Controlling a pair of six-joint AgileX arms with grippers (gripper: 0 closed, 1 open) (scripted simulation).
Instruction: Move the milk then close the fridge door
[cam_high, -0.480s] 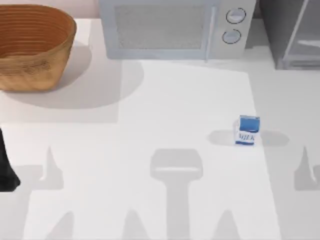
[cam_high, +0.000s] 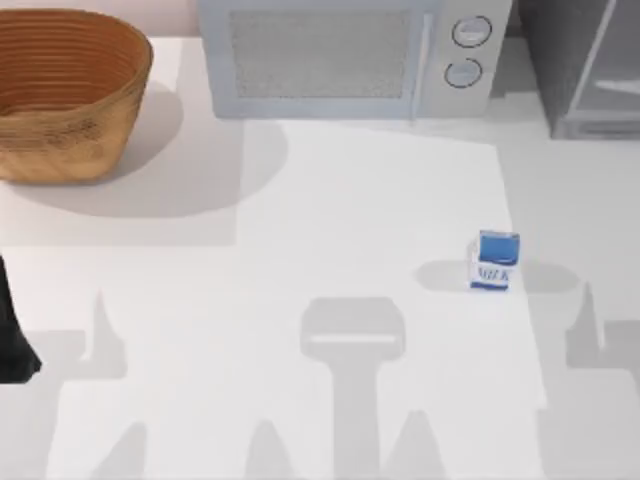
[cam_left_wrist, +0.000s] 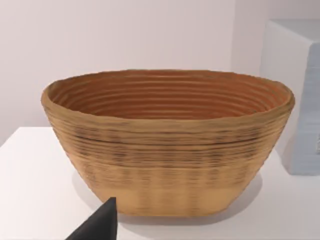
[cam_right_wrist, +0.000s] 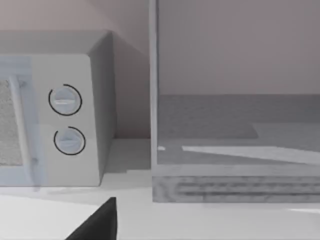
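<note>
The milk (cam_high: 495, 261), a small blue and white carton, stands upright on the white table right of centre, with nothing touching it. The fridge (cam_high: 585, 70) is at the back right, its dark grey cabinet open. The fridge door (cam_high: 592, 60) is out of view, and the right wrist view looks into the open fridge (cam_right_wrist: 235, 130). A dark part of my right gripper (cam_right_wrist: 100, 222) sits low in that view, well short of the fridge. My left arm (cam_high: 12, 340) is parked at the table's left edge, and a dark part of my left gripper (cam_left_wrist: 100, 225) faces the basket.
A woven brown basket (cam_high: 65, 95) stands at the back left. A white microwave (cam_high: 340, 55) with two round knobs (cam_right_wrist: 65, 100) stands at the back middle, just left of the fridge. Arm shadows lie across the front of the table.
The right arm's shadow on the table's right side has shifted left and slightly toward the back. The milk and the left arm have not moved.
</note>
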